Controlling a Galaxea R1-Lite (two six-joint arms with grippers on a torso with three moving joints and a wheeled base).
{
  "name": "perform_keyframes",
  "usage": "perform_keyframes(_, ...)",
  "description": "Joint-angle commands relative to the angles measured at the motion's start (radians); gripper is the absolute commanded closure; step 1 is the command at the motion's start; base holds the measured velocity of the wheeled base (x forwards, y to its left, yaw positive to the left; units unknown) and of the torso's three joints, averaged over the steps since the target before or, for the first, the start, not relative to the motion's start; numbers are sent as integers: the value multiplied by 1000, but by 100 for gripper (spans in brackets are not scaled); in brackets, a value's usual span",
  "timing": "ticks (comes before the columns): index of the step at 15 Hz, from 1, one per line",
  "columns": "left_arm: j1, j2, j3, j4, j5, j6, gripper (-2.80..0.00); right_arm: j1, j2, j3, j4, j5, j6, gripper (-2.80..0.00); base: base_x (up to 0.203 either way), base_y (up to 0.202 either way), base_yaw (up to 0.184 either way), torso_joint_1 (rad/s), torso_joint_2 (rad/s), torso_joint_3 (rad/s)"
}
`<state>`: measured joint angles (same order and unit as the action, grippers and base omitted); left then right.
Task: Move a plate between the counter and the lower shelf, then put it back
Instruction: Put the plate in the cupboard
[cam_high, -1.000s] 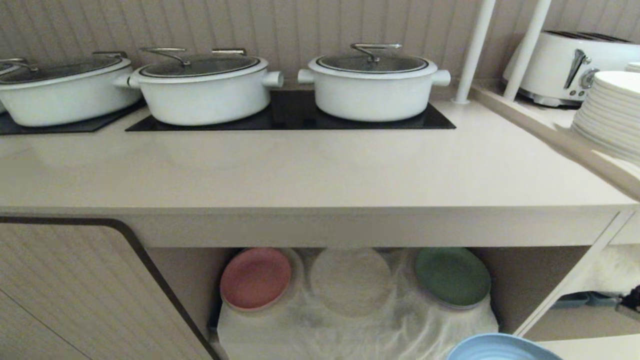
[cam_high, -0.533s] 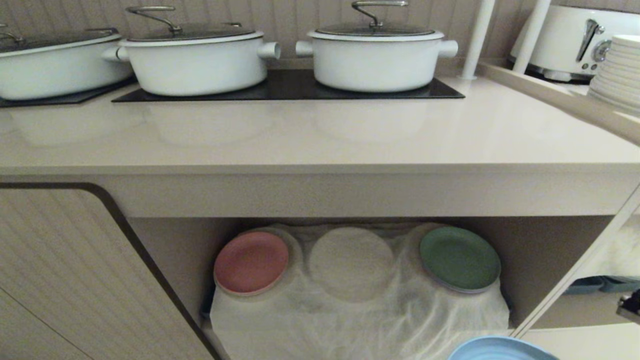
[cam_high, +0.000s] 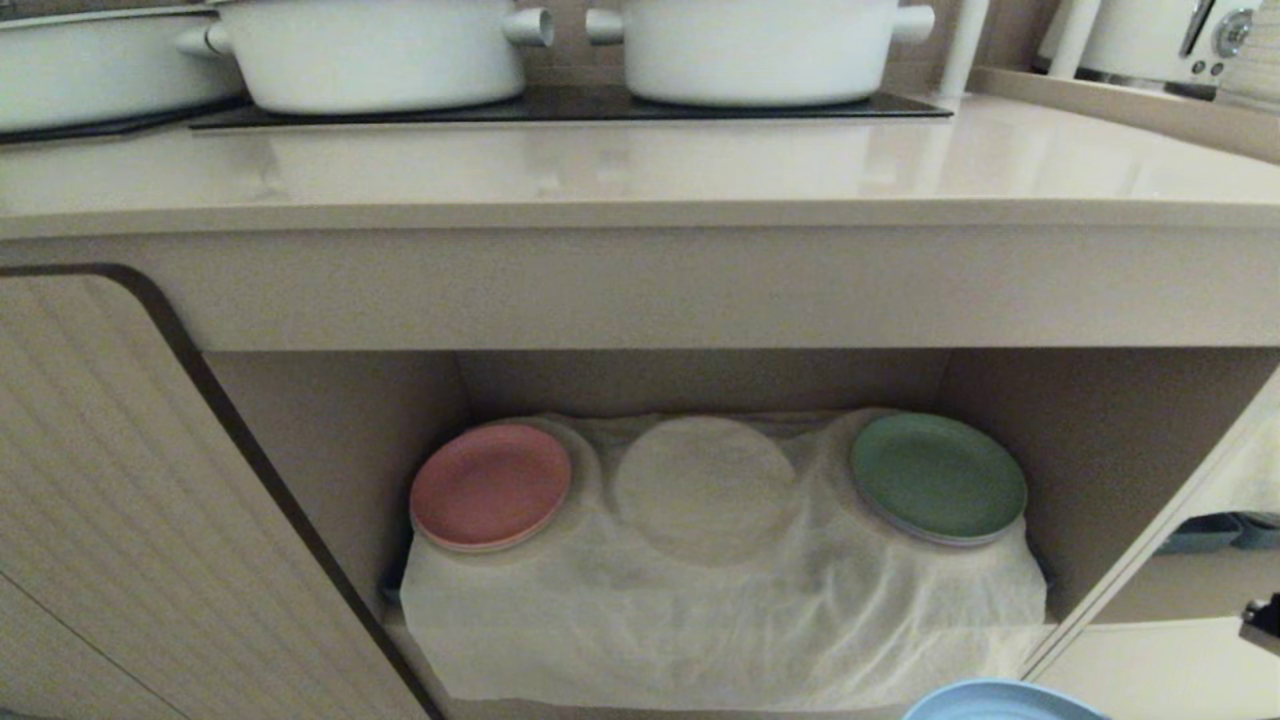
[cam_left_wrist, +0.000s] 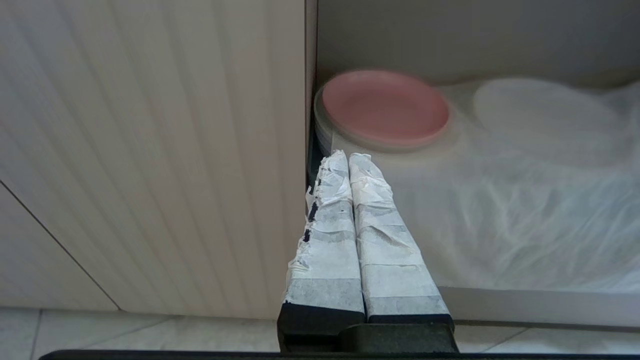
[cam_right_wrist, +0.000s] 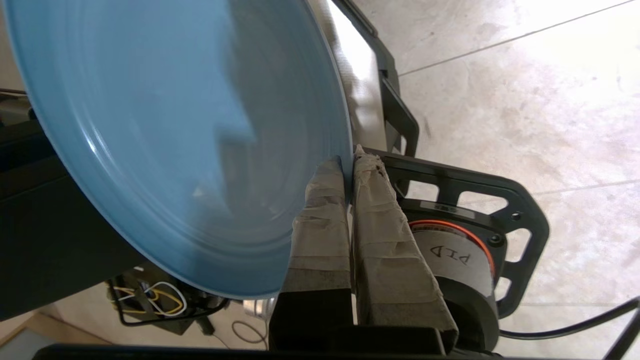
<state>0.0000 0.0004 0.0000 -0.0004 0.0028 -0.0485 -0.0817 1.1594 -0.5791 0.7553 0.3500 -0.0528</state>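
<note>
Worktop (cam_high: 640, 170) up top w/ white pots (cam_high: 760, 50) at back edge. Shelf (cam_high: 700, 380) under it: cloth (cam_high: 720, 620), pink plate (cam_high: 490, 487) left end, green plate (cam_high: 938, 477) right end. Blue plate (cam_right_wrist: 165, 135) off shelf, out front near right end, rim pinched in right gripper (cam_right_wrist: 349, 167). Left gripper (cam_left_wrist: 348, 160) closed, empty, by cabinet door (cam_left_wrist: 150, 150).

right gripper (cam_right_wrist: 348, 162) fingers pinched together; left gripper (cam_left_wrist: 348, 162) apparently closed.

You see only a sliver of the plate (cam_high: 1000, 700) at the head view's bottom edge; the gripper holding it is out of that view. The pots (cam_high: 370, 50) at the desk's back edge are cut off above. The cloth (cam_high: 700, 600) hides whatever forms its middle hump.
</note>
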Motion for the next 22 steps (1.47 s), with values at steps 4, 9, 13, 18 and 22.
perform_keyframes(4, 0, 0, 0, -1, 0, -1, 0, 0, -8, 9, 4, 1, -1, 0, 0, 0, 0, -87, 321, 226)
perform_keyframes(9, 0, 0, 0, -1, 0, -1, 0, 0, -14, 5, 0, 1, -1, 0, 0, 0, 0, -6, 36, 33)
perform_keyframes(13, 0, 0, 0, -1, 0, -1, 0, 0, -10, 9, -4, 1, 1, 0, 0, 0, 0, 0, 0, 0)
perform_keyframes(18, 0, 0, 0, -1, 0, -1, 0, -1, 3, 10, -9, 26, 56, 0, 0, 0, 0, 0, 0, 0)
perform_keyframes(22, 0, 0, 0, -1, 0, -1, 0, -1, 5, 26, -33, 26, 99, 0, 0, 0, 0, 0, 0, 0)
